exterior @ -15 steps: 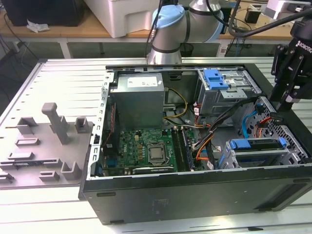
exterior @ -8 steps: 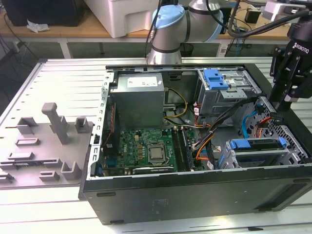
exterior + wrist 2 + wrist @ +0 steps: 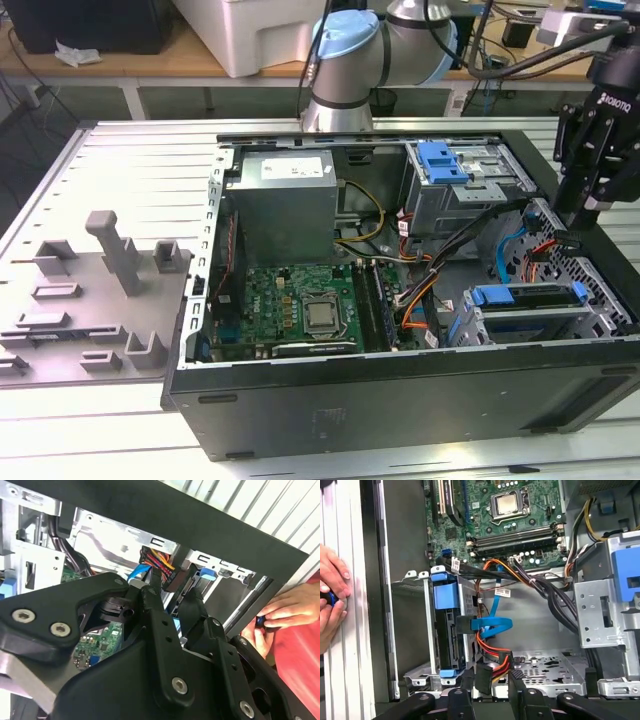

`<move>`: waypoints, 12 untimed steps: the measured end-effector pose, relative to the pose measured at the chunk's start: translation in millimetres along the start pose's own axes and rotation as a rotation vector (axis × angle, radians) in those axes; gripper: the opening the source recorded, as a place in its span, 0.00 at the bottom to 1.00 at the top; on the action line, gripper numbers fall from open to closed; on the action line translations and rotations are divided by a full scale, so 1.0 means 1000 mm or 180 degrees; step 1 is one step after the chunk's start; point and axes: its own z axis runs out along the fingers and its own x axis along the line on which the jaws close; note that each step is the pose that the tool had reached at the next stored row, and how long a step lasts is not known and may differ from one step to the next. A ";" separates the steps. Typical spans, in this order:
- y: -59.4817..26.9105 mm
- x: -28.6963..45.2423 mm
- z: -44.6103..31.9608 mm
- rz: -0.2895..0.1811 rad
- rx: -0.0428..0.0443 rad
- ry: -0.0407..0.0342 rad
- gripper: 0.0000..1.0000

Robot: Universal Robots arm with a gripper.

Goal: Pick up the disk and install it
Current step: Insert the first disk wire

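- Grey fixture plate (image 3: 95, 290): lies on the slatted table (image 3: 150, 160) at the exterior view's left, just beside the open computer case (image 3: 380, 400).
- Power-supply box (image 3: 285, 205) and motherboard (image 3: 300, 300): in the case's half toward the exterior view's left.
- Disk (image 3: 525, 320) (image 3: 443, 640):
  - Sits in the lower drive bay, by the case's near wall toward the exterior view's right.
  - Silver metal with a blue plastic frame and a blue tab at each end.
  - Its longest visible side runs left to right across the exterior view, parallel to that wall. The cage hides the rest, so the true long axis cannot be told.
  - Its cabled face points toward the case's middle, where a blue data cable (image 3: 492, 625) meets it.
- Gripper (image 3: 590, 205) (image 3: 493, 682):
  - Hangs over the case's end at the exterior view's right, near the disk.
  - Its fingers (image 3: 520, 685) are moderately parted.
  - A black plug on orange wires shows by them; whether they touch or clasp it cannot be told.
- Person's hand (image 3: 335, 575) (image 3: 292, 605): on the table slats outside the case wall, pinching a small blue object (image 3: 330, 598).
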 end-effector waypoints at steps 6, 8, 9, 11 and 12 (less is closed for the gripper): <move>-0.0004 -0.0166 0.0036 0.0010 -0.0004 0.0194 0.41; -0.0011 -0.0197 0.0042 0.0012 -0.0005 0.0237 0.41; -0.0012 -0.0201 0.0048 0.0012 -0.0005 0.0245 0.41; -0.0013 -0.0202 0.0053 0.0013 -0.0005 0.0248 0.41; -0.0014 -0.0204 0.0057 0.0013 -0.0005 0.0247 0.41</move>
